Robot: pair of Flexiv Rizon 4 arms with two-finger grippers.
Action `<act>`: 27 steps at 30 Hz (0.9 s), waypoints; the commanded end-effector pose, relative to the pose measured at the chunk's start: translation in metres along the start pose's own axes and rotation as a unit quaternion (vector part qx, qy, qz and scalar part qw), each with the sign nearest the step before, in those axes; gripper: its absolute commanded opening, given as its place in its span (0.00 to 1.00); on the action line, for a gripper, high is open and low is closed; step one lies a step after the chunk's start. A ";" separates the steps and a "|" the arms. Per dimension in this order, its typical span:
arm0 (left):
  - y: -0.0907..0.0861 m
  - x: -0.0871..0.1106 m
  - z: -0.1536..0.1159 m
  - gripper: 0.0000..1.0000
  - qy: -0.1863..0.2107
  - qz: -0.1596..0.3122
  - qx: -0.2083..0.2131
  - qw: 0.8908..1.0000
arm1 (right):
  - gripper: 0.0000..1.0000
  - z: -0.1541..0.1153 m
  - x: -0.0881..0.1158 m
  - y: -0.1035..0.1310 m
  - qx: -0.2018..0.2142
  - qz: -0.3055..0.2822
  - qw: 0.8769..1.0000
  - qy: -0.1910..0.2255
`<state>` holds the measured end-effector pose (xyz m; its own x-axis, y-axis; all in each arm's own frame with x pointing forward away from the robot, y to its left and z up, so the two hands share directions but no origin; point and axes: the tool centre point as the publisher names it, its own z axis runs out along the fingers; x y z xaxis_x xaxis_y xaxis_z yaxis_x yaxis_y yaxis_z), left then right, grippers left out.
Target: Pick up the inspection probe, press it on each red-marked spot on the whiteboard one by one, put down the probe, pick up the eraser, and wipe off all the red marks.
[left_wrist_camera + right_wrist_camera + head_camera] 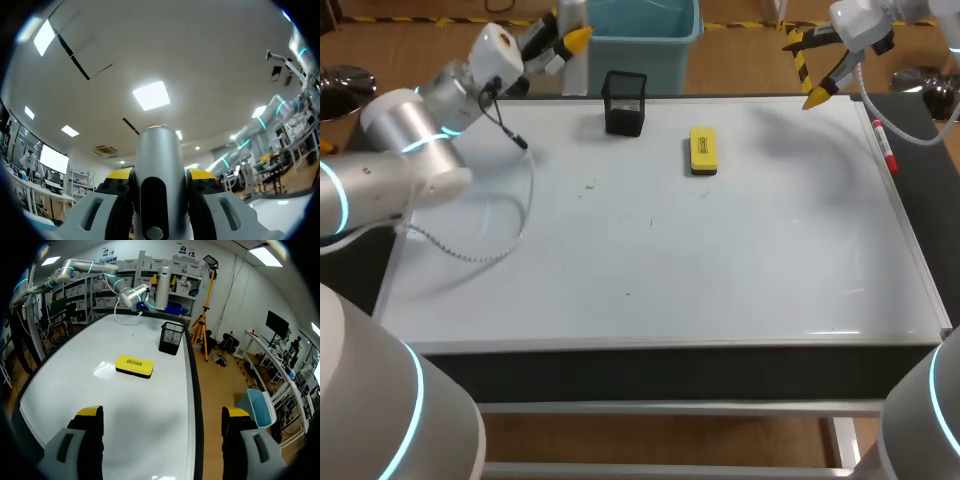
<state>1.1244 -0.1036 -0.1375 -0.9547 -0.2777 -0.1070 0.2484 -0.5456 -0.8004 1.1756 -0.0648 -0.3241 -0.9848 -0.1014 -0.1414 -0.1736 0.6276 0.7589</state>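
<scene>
The left claw point(567, 42) is clamped on the probe point(574, 72). The probe is a grey tube. In the left wrist view it sits right between the two yellow tips, and both tips press on its sides. It fills the middle of that view. The left claw holds the probe up in the air at the far left side of the whiteboard point(650, 270). In the right wrist view the probe stands straight up, past the black cup point(625, 103).

The right claw point(802, 70) is up in the air too, over the far right corner of the whiteboard. Its two fingers are wide apart and hold nothing. In the right wrist view the white of the whiteboard shows between them.

The yellow eraser point(703, 151) lies flat on the whiteboard, at the far side. It is near the black cup but does not touch it. The black cup stands up on the far edge of the whiteboard, between the probe and the eraser.

A red pen point(885, 145) lies along the right edge of the whiteboard, close to the right claw. A thin cable point(470, 255) hangs from the left arm point(410, 160) and makes a loop over the left part of the whiteboard.
</scene>
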 end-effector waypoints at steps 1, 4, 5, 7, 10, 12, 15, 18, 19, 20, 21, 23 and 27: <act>0.014 -0.020 0.019 0.00 0.087 -0.008 0.019 0.996 | 1.00 -0.001 -0.001 0.000 0.002 0.000 1.000 0.002; 0.019 -0.023 0.030 0.00 0.102 -0.014 0.022 0.994 | 1.00 -0.001 -0.001 0.000 0.002 0.000 1.000 0.002; 0.020 -0.023 0.033 0.00 0.106 -0.016 0.024 0.994 | 1.00 -0.001 -0.001 0.000 0.002 0.000 1.000 0.002; 0.024 -0.023 0.038 0.00 0.112 -0.023 0.034 0.993 | 1.00 -0.001 -0.001 0.000 0.002 0.000 1.000 0.002; 0.029 -0.023 0.045 0.00 0.119 -0.028 0.039 0.992 | 1.00 -0.001 -0.001 0.000 0.002 0.000 1.000 0.002; 0.033 -0.022 0.049 0.00 0.126 -0.032 0.040 0.991 | 1.00 -0.001 -0.001 0.000 0.002 0.000 1.000 0.002; 0.041 -0.021 0.053 0.00 0.132 -0.043 0.042 0.989 | 1.00 -0.001 -0.001 0.000 0.002 0.000 1.000 0.002; 0.048 -0.019 0.056 0.00 0.138 -0.050 0.042 0.988 | 1.00 -0.001 -0.001 0.000 0.002 0.000 1.000 0.002; 0.051 -0.018 0.057 0.00 0.140 -0.052 0.042 0.988 | 1.00 -0.001 -0.001 0.000 0.002 0.000 1.000 0.002; 0.053 -0.018 0.058 0.00 0.142 -0.054 0.040 0.988 | 1.00 -0.001 -0.001 0.000 0.002 0.000 1.000 0.002; 0.054 -0.017 0.058 0.00 0.143 -0.056 0.041 0.987 | 1.00 -0.001 -0.001 0.000 0.002 0.000 1.000 0.002; 0.058 -0.016 0.058 0.00 0.144 -0.060 0.042 0.987 | 1.00 -0.001 -0.001 0.000 0.002 0.000 1.000 0.002; 0.065 -0.013 0.060 0.00 0.148 -0.068 0.037 0.986 | 1.00 -0.001 -0.001 0.000 0.002 0.000 1.000 0.002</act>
<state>1.1558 -0.1795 -0.1487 -0.9924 -0.0858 -0.0883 0.1223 -0.6031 -0.7883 1.1760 -0.0648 -0.3242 -0.9847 -0.1021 -0.1410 -0.1737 0.6272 0.7592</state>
